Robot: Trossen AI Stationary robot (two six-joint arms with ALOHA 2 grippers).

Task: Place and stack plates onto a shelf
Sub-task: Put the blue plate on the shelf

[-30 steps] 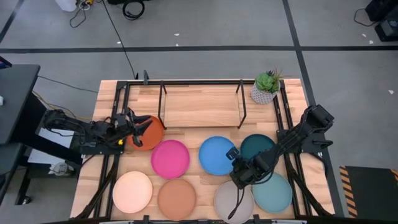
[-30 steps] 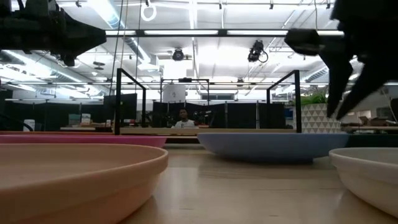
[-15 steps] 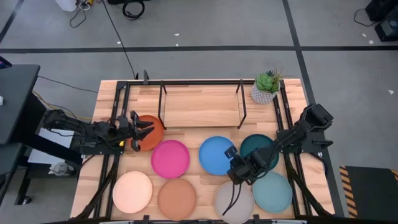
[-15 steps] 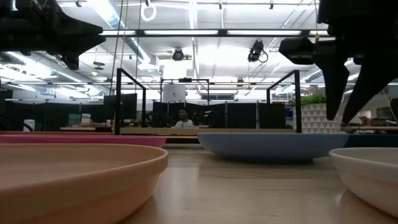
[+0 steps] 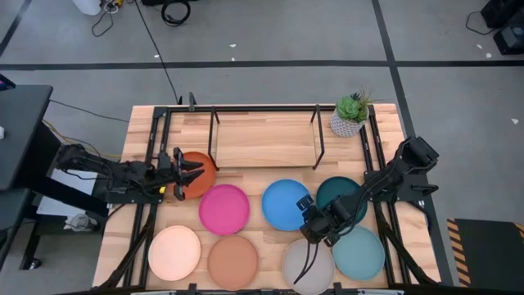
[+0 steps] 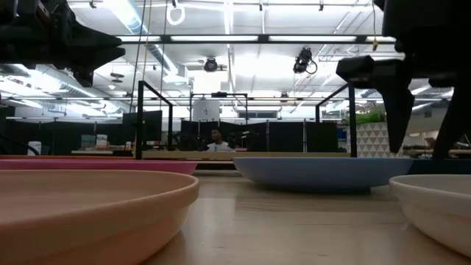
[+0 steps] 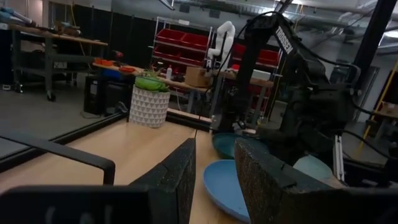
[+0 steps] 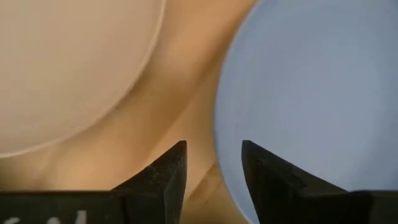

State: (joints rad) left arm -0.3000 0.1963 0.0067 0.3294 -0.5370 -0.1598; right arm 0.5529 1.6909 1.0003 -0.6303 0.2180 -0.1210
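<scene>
Eight round matte plates are all down on the big wooden tabletop [image 5: 385, 123], and the low light-wood plank shelf [image 5: 266, 139] on thin black rod legs stands bare at the far side. Nearest the shelf, the back row: the orange-red plate [image 5: 199, 170] off its left end, then the magenta plate [image 5: 224, 209], the blue plate [image 5: 284, 204] and the dark teal plate [image 5: 337, 192]. Front row, left to right: the cream-peach plate [image 5: 173, 252], the terracotta brown plate [image 5: 232, 261], the grey-beige plate [image 5: 304, 267] and the light teal plate [image 5: 360, 253].

Here's the right gripper [image 5: 313, 226], hanging just over the blue plate's front right rim, above the gap to the grey-beige plate. Its wrist view looks straight down: the dark fingers [image 8: 165, 177] are a narrow way apart with the blue plate's rim and some bare wood between them, nothing gripped, the blue plate [image 8: 323, 99] to one side and the grey-beige plate [image 8: 68, 68] to the other. In the low view it shows as a dark shape high at the right, above the blue plate [image 6: 316, 171].

Over on the other side, the left gripper [image 5: 187, 174] sits above the orange-red plate, pointing across the table. Its fingers [image 7: 180, 177] are slightly parted and empty.

A small green potted plant in a white patterned pot [image 5: 350, 115] stands by the shelf's right end. Far behind the table, a person [image 6: 215, 140] sits in the room.
</scene>
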